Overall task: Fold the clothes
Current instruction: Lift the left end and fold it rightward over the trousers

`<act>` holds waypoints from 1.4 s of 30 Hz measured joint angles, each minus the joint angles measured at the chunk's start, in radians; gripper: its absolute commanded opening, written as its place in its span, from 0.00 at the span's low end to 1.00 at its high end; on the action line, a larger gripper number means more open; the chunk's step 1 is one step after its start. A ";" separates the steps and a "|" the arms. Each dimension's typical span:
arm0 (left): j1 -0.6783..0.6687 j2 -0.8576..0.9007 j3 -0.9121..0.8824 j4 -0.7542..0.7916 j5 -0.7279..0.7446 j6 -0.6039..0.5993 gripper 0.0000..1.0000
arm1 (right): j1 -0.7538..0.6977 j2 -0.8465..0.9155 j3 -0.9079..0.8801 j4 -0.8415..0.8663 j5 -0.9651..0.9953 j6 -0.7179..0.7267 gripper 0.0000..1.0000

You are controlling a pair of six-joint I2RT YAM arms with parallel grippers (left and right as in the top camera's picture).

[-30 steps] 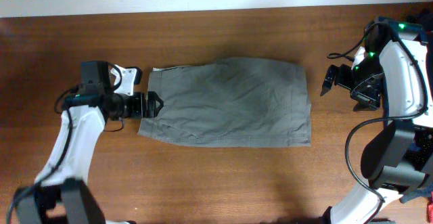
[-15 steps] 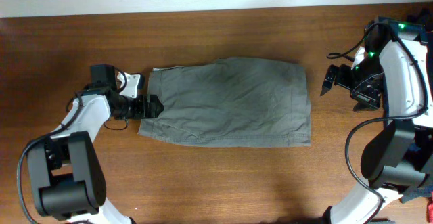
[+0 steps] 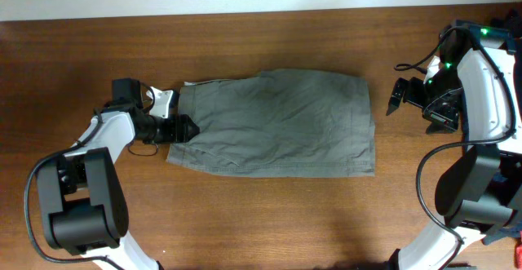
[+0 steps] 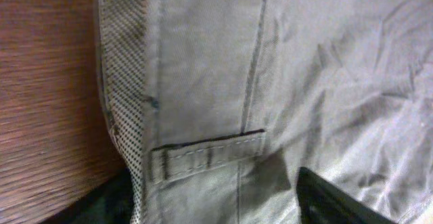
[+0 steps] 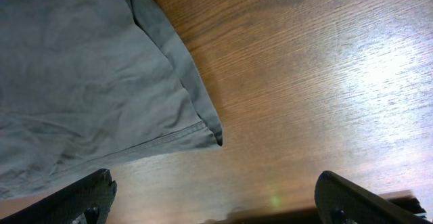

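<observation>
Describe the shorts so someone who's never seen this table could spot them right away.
On the brown wooden table, between the left end effector and right end effector, lie grey-olive shorts, spread flat. Unlike the hard wood around them, they are wrinkled matte cloth, waistband leftward.

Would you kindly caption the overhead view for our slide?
Grey-olive shorts spread on the wooden table; left pincer open at the waistband, right pincer open, clear of the hems.

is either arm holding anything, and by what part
Nothing is held. The left gripper is open astride the waistband of the shorts by a belt loop; the right gripper is open over the table.
</observation>
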 measured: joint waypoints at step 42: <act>-0.023 0.025 0.761 -0.816 -0.542 -0.143 0.01 | 0.118 -0.001 -0.021 0.053 -0.026 0.000 0.99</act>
